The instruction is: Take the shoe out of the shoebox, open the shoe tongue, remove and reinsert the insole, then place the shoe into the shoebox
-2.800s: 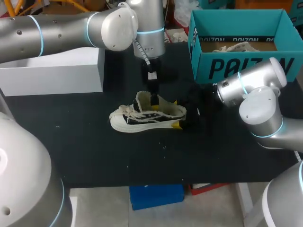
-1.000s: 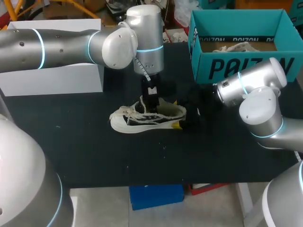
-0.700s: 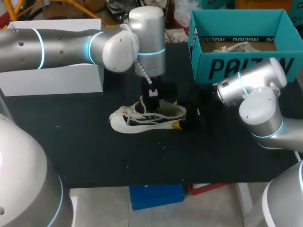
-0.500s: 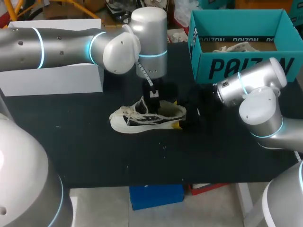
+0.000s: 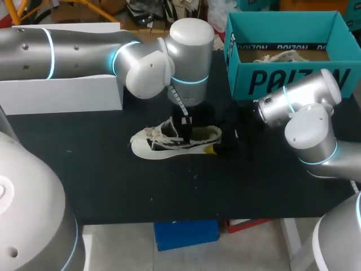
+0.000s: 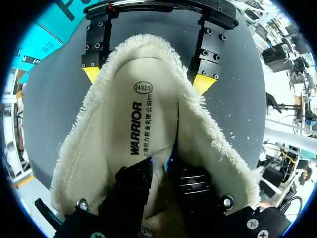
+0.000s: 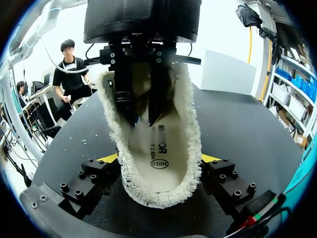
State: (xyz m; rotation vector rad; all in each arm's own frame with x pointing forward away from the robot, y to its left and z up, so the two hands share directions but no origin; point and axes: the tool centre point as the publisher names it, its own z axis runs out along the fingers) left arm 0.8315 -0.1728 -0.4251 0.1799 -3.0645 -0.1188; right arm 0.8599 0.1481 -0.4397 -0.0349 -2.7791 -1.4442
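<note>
The cream and black shoe [image 5: 169, 141] lies on the black table [image 5: 113, 180], toe to the left. My left gripper [image 5: 185, 129] reaches down into its opening. In the left wrist view the left gripper [image 6: 166, 166] has its dark fingers [image 6: 133, 183] a little apart on the cream insole [image 6: 138, 124], which lies flat inside the fleecy collar. My right gripper [image 5: 217, 144] grips the heel from both sides. Its yellow tips flank the shoe [image 7: 148, 193] in the right wrist view, where the left gripper [image 7: 143, 116] hangs over the insole [image 7: 158, 148].
The teal shoebox [image 5: 282, 79] stands open at the back right with another shoe [image 5: 279, 55] inside. A white box [image 5: 62, 93] sits at the back left. Bare black table lies in front of the shoe.
The insole that stood out of the shoe now lies inside it. My left arm has shifted right and sunk deeper into the opening, its fingers parting slightly. The right arm has stayed still.
</note>
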